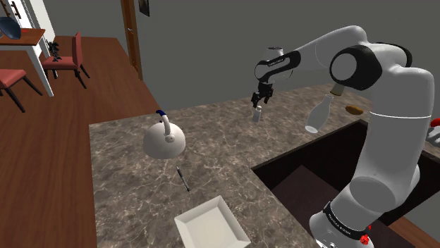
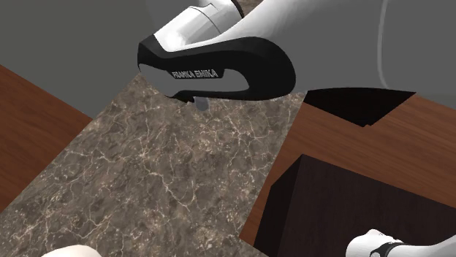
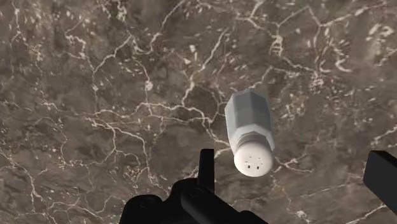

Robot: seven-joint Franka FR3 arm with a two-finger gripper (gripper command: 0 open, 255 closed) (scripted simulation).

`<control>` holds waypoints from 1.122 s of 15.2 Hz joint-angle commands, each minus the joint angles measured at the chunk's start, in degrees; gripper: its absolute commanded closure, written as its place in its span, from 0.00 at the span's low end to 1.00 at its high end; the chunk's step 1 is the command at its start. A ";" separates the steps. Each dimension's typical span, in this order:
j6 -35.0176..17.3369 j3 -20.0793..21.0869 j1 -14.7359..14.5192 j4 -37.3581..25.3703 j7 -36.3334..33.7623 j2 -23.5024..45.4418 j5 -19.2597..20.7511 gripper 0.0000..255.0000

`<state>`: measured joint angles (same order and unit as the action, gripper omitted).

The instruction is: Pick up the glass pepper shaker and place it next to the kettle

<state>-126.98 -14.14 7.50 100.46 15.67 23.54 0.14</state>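
The gripper [image 3: 294, 162] hangs over the pepper shaker [image 3: 250, 137] with its fingers spread apart, one on each side, placed so that it can drop into a grasp. The shaker stands on the counter [image 1: 211, 134], seemingly untouched and well apart from the kettle [image 1: 163, 138], its destination.

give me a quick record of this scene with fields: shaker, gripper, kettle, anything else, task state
pepper shaker: grey-white, upright on the marble counter, not held
gripper: just above the shaker, jaws open, not touching it
kettle: white, well toward the shoulder view's left of the shaker
other: white tray at the counter's near edge
task state: grasp not yet made, shaker not yet by the kettle
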 commanded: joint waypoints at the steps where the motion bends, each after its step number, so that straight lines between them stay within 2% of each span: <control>1: -0.23 0.15 1.01 -3.77 0.97 3.37 -0.84 0.00; 9: -4.47 0.55 1.70 -2.92 1.42 6.78 -1.59 0.00; 16: -4.45 0.55 1.70 -2.94 1.42 6.79 -1.59 0.00; 17: -4.45 0.55 1.70 -2.94 1.42 6.79 -1.59 1.00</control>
<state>-131.43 -13.59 9.21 97.52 17.09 30.33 -1.45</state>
